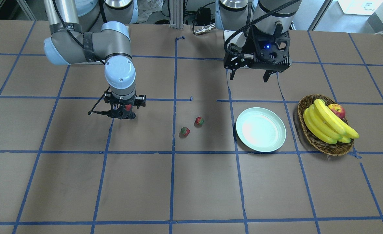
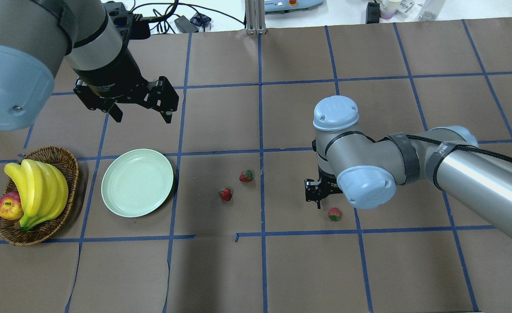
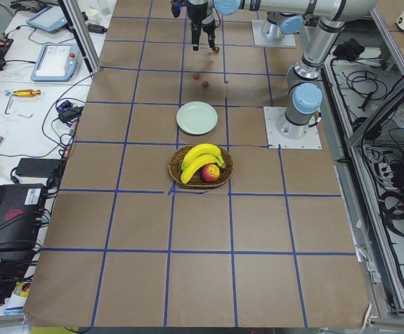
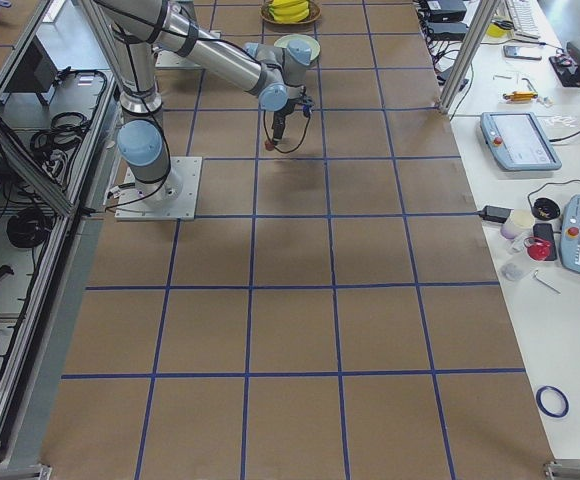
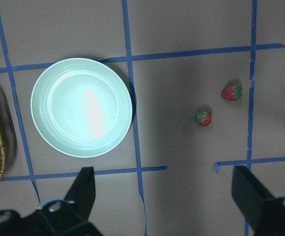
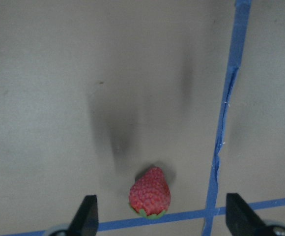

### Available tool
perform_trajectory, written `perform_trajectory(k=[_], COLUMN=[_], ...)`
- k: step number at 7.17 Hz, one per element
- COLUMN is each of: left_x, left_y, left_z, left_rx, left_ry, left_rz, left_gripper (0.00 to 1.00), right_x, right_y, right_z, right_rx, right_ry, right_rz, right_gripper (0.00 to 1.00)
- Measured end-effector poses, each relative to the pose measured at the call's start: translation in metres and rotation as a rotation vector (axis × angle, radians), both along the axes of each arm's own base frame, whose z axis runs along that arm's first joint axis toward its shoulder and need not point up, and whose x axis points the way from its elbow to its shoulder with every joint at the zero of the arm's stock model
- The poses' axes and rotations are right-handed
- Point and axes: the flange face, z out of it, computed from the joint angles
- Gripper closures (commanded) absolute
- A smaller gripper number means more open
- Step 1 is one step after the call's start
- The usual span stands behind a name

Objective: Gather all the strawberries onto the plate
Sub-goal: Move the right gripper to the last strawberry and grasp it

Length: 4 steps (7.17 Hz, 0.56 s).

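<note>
A glossy, smooth plate [image 2: 137, 182] lies on matt brown paper [image 2: 299, 269] gridded with blue tape [image 2: 260, 130]. The basket [image 2: 66, 160] is rough woven wicker. One strawberry [image 6: 150, 192] shows a finely pimpled skin.

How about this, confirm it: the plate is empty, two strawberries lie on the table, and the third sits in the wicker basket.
No: the third strawberry lies on the table by the open right gripper, not in the wicker basket, as the right wrist view shows. Rest stands.
</note>
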Motion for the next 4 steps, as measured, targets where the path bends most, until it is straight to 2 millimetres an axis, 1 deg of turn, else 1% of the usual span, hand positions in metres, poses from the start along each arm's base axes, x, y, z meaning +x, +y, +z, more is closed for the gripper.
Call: perform_trajectory(k=[2, 3, 4], left_x=[0.000, 0.000, 0.000], left_y=[0.000, 0.000, 0.000], left_z=[0.000, 0.000, -0.001], left_rx=[0.001, 0.001, 0.001], left_ry=[0.000, 0.000, 0.000], left_rz=[0.000, 0.000, 0.001], left_gripper=[0.00, 0.00, 0.00], right_x=[-0.005, -0.005, -0.005], right_y=[0.006, 0.009, 0.011], right_z=[-0.011, -0.017, -0.019], right_rx=[-0.030, -0.041, -0.047], right_ry=[-0.011, -0.022, -0.030], right_rz=[-0.011, -0.015, -0.017], right_gripper=[0.74, 0.83, 1.00])
